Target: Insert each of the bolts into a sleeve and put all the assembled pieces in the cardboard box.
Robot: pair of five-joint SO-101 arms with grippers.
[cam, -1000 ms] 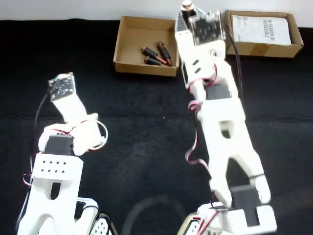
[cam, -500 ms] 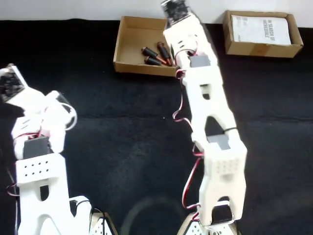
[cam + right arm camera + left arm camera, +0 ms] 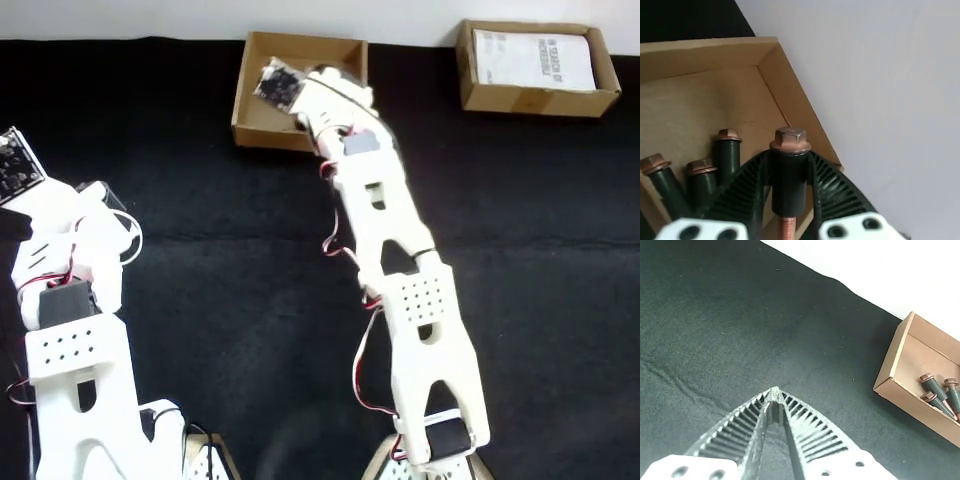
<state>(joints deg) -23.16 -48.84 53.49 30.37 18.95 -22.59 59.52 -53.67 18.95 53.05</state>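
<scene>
The right arm, jaws clamped on a sleeved bolt, had swung over the cardboard box holding three finished pieces; the left arm's jaws were closed, empty.

We've got a copper bolt, black sleeve, tan cardboard box. We see white arms, black cloth.
</scene>
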